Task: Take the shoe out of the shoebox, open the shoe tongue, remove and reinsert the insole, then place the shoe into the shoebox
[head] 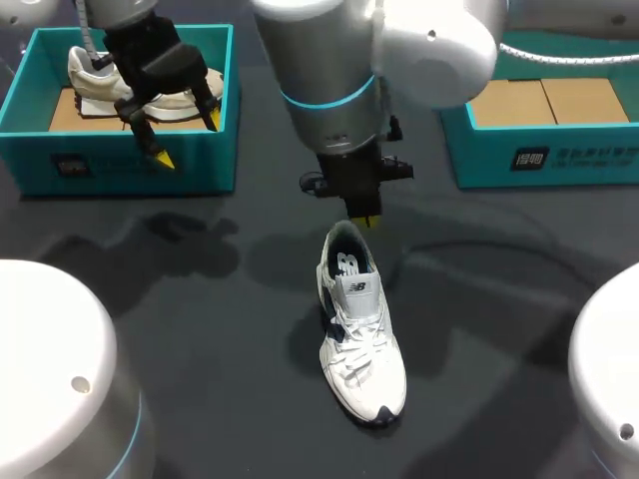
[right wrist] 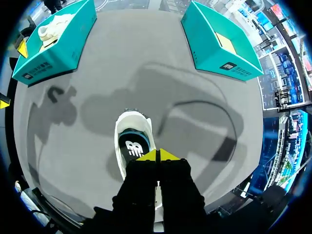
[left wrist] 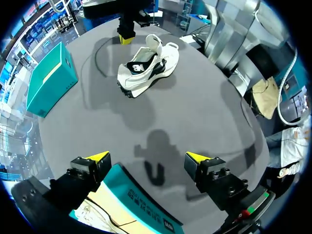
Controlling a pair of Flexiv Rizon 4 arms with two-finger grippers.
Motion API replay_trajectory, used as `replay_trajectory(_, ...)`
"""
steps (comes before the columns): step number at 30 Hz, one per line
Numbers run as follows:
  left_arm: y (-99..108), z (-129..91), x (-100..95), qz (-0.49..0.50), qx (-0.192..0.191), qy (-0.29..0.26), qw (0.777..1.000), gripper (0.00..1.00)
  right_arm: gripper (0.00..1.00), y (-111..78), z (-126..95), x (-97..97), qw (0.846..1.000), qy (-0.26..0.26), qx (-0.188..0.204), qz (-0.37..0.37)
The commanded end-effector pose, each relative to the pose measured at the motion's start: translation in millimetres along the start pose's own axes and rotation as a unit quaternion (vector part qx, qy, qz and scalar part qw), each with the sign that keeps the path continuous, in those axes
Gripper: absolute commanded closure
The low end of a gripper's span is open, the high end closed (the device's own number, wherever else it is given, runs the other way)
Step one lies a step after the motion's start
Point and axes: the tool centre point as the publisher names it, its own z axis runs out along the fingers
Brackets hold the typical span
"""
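Note:
A white shoe with dark trim (head: 361, 334) lies on the dark table, heel toward the far side, and also shows in the left wrist view (left wrist: 146, 68). My right gripper (head: 365, 219) hangs just over the heel opening, shut with nothing between its tips. In the right wrist view the gripper (right wrist: 157, 156) sits above the shoe's (right wrist: 131, 127) logo tongue. My left gripper (head: 185, 140) is open over the near wall of the left teal shoebox (head: 120, 165). A beige shoe (head: 100, 85) lies in that box. In the left wrist view the gripper (left wrist: 147, 158) stands over the box (left wrist: 141, 207) edge.
A second teal shoebox (head: 539, 150) with a cardboard liner stands at the far right, also seen in the right wrist view (right wrist: 219, 44). Two white rounded robot bases fill the near corners, the left one (head: 50, 369) and the right one (head: 609, 369).

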Motion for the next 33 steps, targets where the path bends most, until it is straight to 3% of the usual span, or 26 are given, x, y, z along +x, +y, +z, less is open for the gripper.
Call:
replay_trajectory(1,0,0,-0.6,0.0,-0.001,0.001,1.0,0.0,1.0,1.3,0,3.8,1.0,-0.015,0.001,0.0)
replay_trajectory(9,0,0,-0.6,0.0,-0.001,0.001,1.0,0.0,1.0,-10.2,20,29.2,0.998,-0.048,-0.034,0.016)
replay_trajectory(16,0,0,-0.6,0.0,-0.001,0.001,1.0,0.0,1.0,-19.4,31,39.0,0.997,-0.056,-0.031,0.035)
replay_trajectory(25,0,0,-0.6,0.0,-0.001,0.001,1.0,0.0,1.0,-38.5,59,38.4,0.996,-0.064,-0.013,0.065)
replay_trajectory(33,0,0,-0.6,0.0,-0.001,0.001,1.0,0.0,1.0,-42.5,83,36.8,0.995,-0.064,-0.008,0.076)
